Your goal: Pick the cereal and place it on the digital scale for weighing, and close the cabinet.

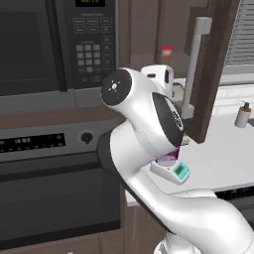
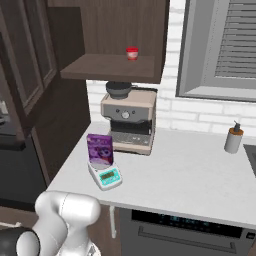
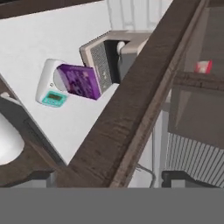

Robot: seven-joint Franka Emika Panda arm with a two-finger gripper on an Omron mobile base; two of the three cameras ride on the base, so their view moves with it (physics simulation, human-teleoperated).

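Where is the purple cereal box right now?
In the right base view, the cereal stands upright on the digital scale, on the white counter just left of the coffee machine.

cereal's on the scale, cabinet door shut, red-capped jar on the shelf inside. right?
Not quite. The cabinet door is open: the right base view looks straight in at the red-capped jar on its shelf. The cereal does stand on the digital scale.

No words or numbers can be read here. The microwave point(image 1: 59, 47) has a small green glowing display and a pad of buttons, but they are too blurry to read. The digital scale point(image 2: 105, 175) has a teal display with marks too small to make out. The cereal point(image 2: 100, 149) box shows a pale picture, with no letters clear.
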